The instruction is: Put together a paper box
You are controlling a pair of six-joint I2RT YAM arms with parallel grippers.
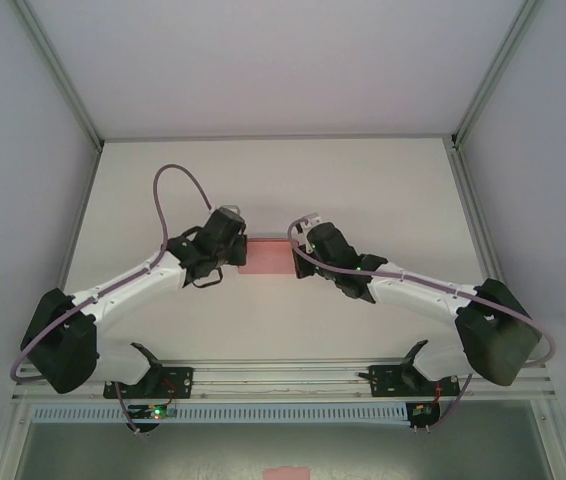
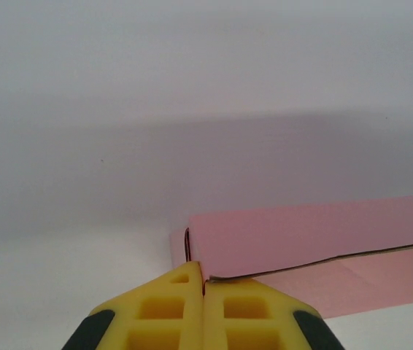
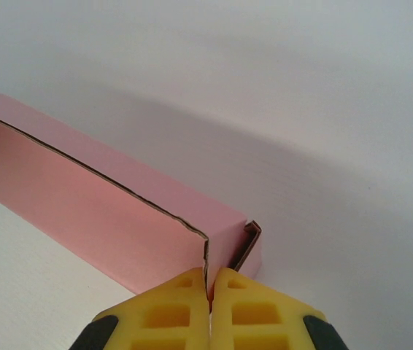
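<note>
The left fingers [image 2: 164, 306] and right fingers [image 3: 168, 315] are pinching opposite end walls of the paper box [image 1: 266, 256], sitting centrally on the tabletop [image 1: 363, 180]. Recommended: both moving together, keeping walls square, not creasing card.

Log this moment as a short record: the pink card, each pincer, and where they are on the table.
item: paper box, pink card, partly folded, one long wall raised
location: middle of the white table, between the two arms
left pincer: shut, pinching a card edge at the box's left end
right pincer: shut, pinching the raised wall at the box's right end, beside a small folded tab
status: not yet a closed box
</note>
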